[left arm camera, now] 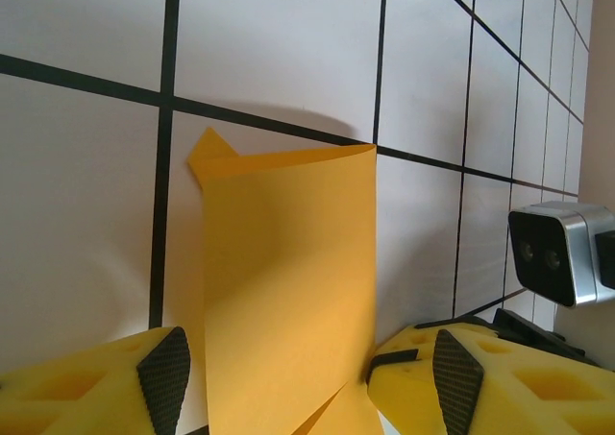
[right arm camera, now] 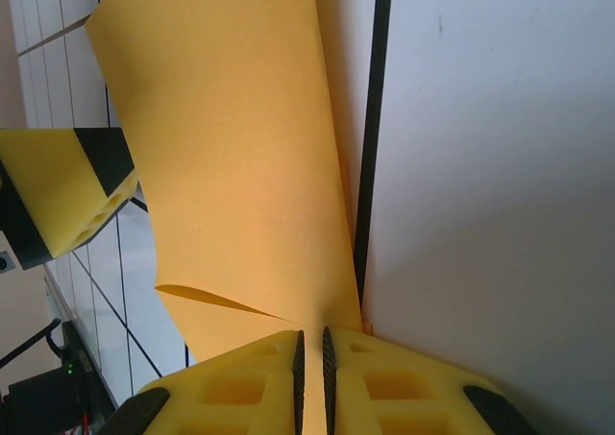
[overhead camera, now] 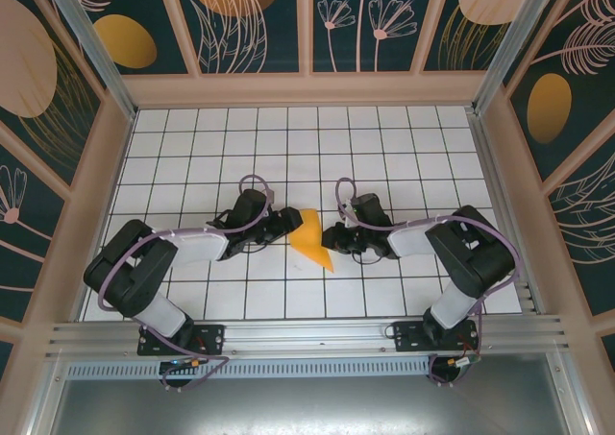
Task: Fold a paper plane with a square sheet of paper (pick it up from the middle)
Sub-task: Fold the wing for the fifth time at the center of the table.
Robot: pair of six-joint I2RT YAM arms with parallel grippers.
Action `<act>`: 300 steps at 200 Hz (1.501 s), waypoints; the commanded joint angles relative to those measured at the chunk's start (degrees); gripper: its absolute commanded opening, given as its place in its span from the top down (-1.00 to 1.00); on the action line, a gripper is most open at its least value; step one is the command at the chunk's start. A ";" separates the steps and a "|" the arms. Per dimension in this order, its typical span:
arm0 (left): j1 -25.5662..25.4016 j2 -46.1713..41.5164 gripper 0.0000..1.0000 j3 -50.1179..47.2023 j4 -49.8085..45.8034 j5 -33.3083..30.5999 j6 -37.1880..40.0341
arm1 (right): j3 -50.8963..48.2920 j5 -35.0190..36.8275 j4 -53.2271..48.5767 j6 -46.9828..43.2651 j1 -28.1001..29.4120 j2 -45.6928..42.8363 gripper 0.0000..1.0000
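The square sheet of paper (overhead camera: 309,239) is orange-yellow, folded, and lies mid-table between the two grippers with one flap lifted. My right gripper (overhead camera: 331,237) is at its right edge. In the right wrist view that gripper (right arm camera: 311,382) is shut on the paper's (right arm camera: 240,166) near edge, the sheet running up between the black pads. My left gripper (overhead camera: 287,223) is at the paper's upper left. Its yellow fingers (left arm camera: 165,377) stand wide open around the raised paper (left arm camera: 288,272), and the right finger is clear of the sheet's edge. A paper plane is out of view.
The white gridded table (overhead camera: 404,157) is boxed in by patterned walls (overhead camera: 67,99) on three sides. An aluminium rail (overhead camera: 307,337) runs along the near edge by the arm bases. The right arm's wrist camera (left arm camera: 562,253) sits close beside the left gripper.
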 commanded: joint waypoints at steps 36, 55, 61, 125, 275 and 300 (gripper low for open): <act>0.33 3.45 -0.39 2.06 4.08 4.21 -1.55 | -2.39 2.31 -0.39 0.55 -0.59 4.25 0.64; 0.37 3.83 -0.37 2.08 5.42 5.51 -1.88 | -2.70 2.08 0.27 0.88 -0.67 4.34 0.65; 0.33 3.92 -0.36 2.06 6.02 5.90 -2.07 | -2.82 2.09 0.51 1.01 -0.64 4.34 0.64; 0.32 4.97 0.04 0.94 11.33 9.57 -4.89 | -5.66 0.01 9.25 6.96 -1.58 4.13 0.63; 0.44 2.60 0.96 0.80 7.60 6.50 -4.72 | -6.00 13.46 -0.90 1.98 -1.44 -18.20 0.30; 0.44 2.91 0.96 1.26 7.48 6.85 -4.58 | -9.27 28.29 0.36 -1.65 3.43 -27.00 0.24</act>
